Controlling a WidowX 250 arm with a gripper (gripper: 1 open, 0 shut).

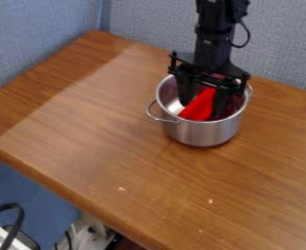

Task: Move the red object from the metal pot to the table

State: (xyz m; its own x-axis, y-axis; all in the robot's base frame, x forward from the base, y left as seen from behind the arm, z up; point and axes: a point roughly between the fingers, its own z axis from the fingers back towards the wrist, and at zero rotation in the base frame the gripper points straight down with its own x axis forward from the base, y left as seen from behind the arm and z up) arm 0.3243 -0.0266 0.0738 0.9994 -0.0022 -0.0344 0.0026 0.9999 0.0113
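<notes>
One metal pot (199, 133), red object (198, 104) inside, jaws (206, 94) reaching in

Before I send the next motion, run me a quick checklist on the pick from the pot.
1. Pot upright on the table: ok.
2. Red object inside the pot: ok, its near end shows, the rest is partly hidden by the tool.
3. Tool over the pot's mouth: ok, it reaches down at the opening.
4. Firm grip on the red object: cannot tell, the contact is hidden in this view.
5. Red object lifted free of the pot: not ok, it sits below the rim.
6. Bare table in front of the pot for placing: ok.
</notes>
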